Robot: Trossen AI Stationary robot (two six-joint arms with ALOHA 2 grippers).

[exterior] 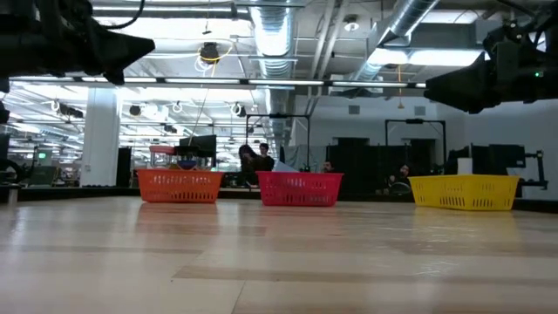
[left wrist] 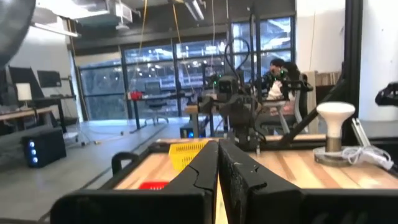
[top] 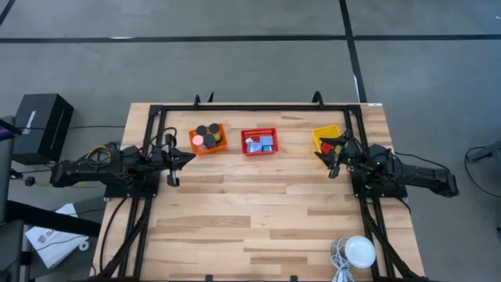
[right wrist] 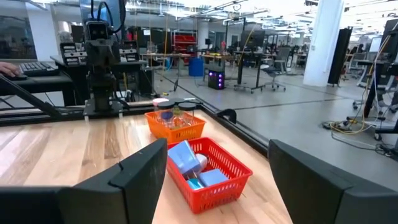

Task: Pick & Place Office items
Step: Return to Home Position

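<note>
The left pincer, fingers pressed together, sits at the high view's middle left near the orange basket. The right pincer, fingers apart and empty, sits at middle right by the yellow basket. The office items lie in these and the red basket, along the bench's upper part. Sorting looks finished. What remains is likely folding both arms back to rest, clear of the baskets.

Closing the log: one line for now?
left arm: beside orange basket, jaws shut | right arm: by yellow basket, jaws open | items in baskets
</note>
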